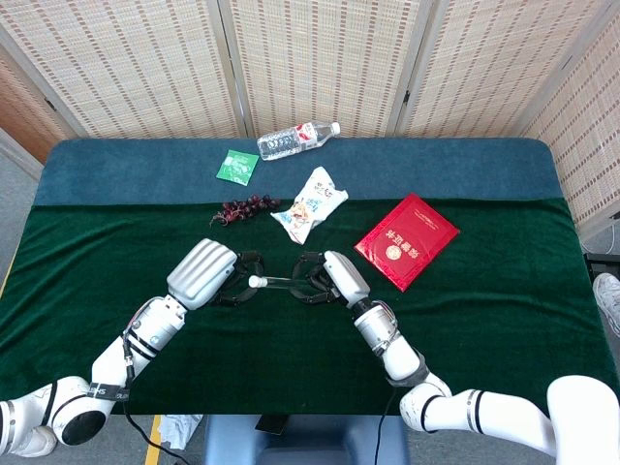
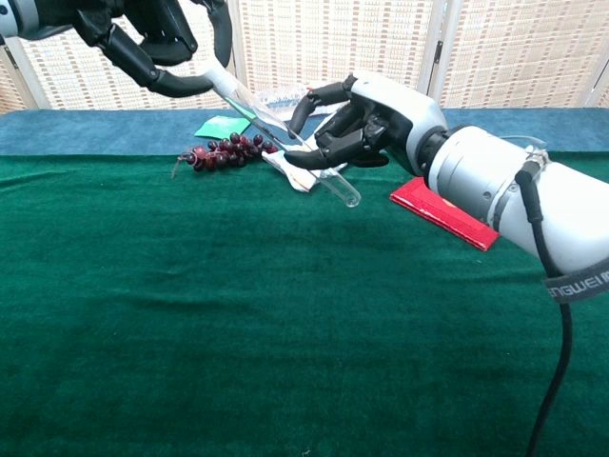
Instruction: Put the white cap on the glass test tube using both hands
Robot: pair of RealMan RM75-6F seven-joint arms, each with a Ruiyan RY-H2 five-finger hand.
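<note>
Right robot hand (image 2: 357, 129) holds the glass test tube (image 2: 295, 152) up above the green tabletop (image 2: 238, 314), tilted. Left robot hand (image 2: 157, 43) holds the white cap (image 2: 215, 76) at the tube's top end, near the grapes (image 2: 224, 150).

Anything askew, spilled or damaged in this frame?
Nothing stands out. The right hand holds the tube tilted above the cloth while the left hand holds the white cap at its upper end. The bottle lies on its side, no spill visible.
</note>
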